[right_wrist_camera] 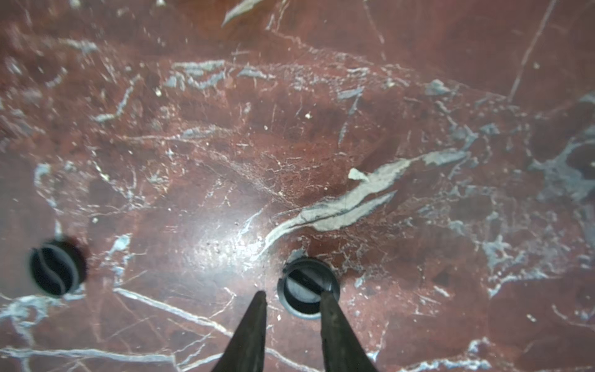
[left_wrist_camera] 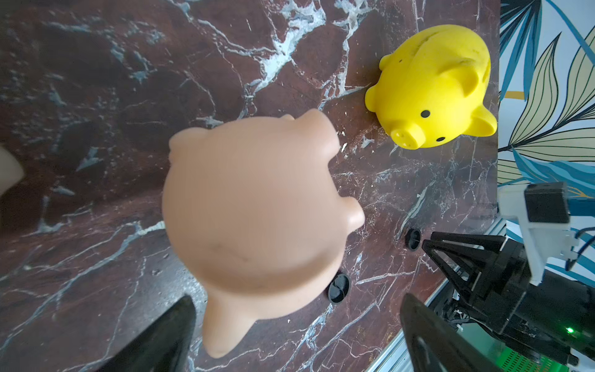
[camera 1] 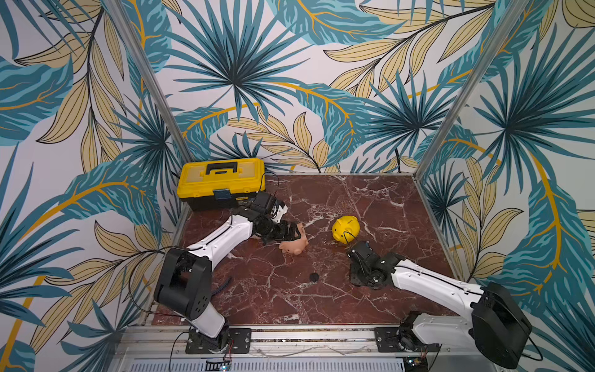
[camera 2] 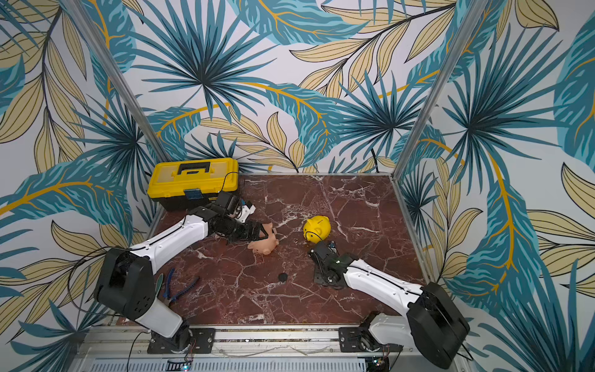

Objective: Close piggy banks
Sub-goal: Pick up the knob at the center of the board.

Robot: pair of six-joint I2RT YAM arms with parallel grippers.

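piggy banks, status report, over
Left claw open over pink piggy bank. Right claw part open at black plug. Yellow piggy bank stands apart. Second plug loose nearby.

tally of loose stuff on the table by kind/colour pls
Yellow piggy bank: 1
Peach piggy bank: 1, plus an unclear peach sliver at the left wrist view's edge
Black plugs: 2
Toolbox: 1
Pliers: 1
Total: 6 sure
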